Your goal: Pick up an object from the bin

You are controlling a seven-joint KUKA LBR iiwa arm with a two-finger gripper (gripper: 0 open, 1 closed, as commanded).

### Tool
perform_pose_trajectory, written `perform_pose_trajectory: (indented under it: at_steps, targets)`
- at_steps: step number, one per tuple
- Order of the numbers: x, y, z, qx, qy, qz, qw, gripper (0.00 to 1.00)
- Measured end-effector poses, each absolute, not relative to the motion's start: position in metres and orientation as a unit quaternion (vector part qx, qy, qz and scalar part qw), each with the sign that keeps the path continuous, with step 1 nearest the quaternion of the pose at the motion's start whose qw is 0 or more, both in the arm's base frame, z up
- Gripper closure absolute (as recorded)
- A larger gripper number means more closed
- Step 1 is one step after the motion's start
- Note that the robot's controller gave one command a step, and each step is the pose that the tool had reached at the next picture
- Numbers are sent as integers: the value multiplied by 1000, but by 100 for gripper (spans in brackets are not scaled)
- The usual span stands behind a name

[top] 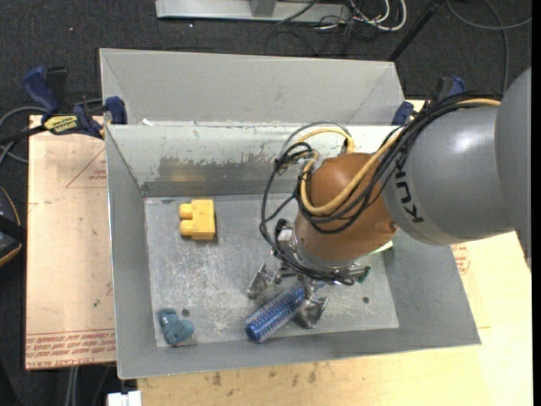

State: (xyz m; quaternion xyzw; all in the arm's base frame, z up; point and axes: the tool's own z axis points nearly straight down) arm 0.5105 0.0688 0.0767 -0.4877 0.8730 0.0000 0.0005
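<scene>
Bin [127,227]: three loose items. End effector [289,296] sits low at lower centre, fingers [264,281] spread, straddling the upper-right end of a blue ribbed roller [270,318]; not clamped, nothing held. Yellow block [198,219] upper left, small blue piece [175,326] lower left, both well apart. Roller is likely light, hollow, a bit springy, and will roll. The ribs should give grip. Best hold is probably across its width near the middle.

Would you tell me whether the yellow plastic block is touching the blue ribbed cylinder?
Apart. The camera view shows bare grey bin floor between the yellow plastic block and the blue ribbed cylinder.
</scene>
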Motion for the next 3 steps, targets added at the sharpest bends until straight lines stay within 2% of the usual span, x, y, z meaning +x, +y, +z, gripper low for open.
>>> perform_pose_trajectory:
  at_steps: [1,2,3]
  targets:
    - [513,71,79,-487,873,-1,6,100]
    - [514,71,97,-486,874,1,1,100]
    - [515,72,166,-485,875,0,4,100]
